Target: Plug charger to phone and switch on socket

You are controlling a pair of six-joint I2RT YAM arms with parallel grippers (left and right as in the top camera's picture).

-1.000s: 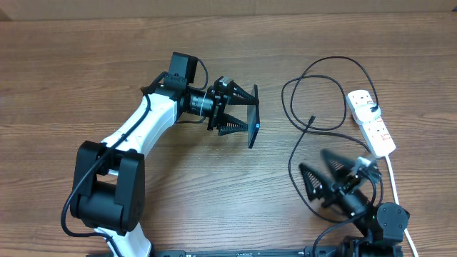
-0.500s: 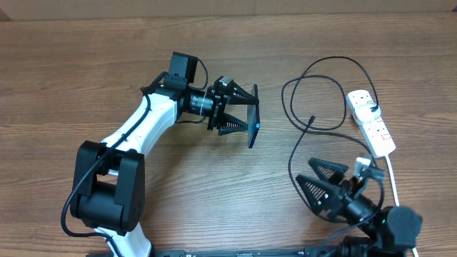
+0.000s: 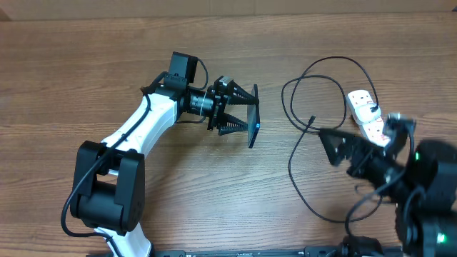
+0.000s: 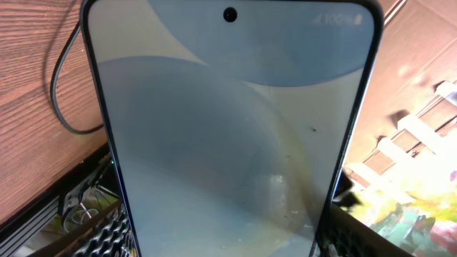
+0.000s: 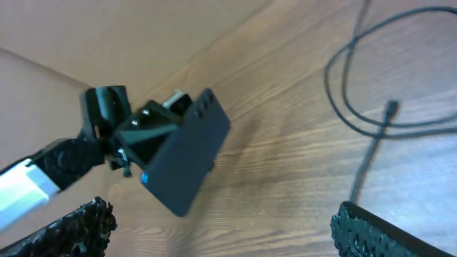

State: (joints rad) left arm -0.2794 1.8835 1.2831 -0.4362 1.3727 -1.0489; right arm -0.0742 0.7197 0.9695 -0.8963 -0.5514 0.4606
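Left gripper (image 3: 248, 111) holds the phone (image 3: 253, 135) on edge; right gripper (image 3: 344, 150) hangs open near the charger (image 3: 293, 93).
At the centre of the overhead view, the left jaws are clamped across the phone, screen facing its wrist camera. At right, the right jaws gape wide, holding nothing. The socket (image 3: 365, 113) lies just above them, and the charger's connector (image 3: 311, 119) lies on the table (image 3: 86, 71) to their upper left, apart from them.

Faint "100%" atop the phone (image 4: 228, 128) screen
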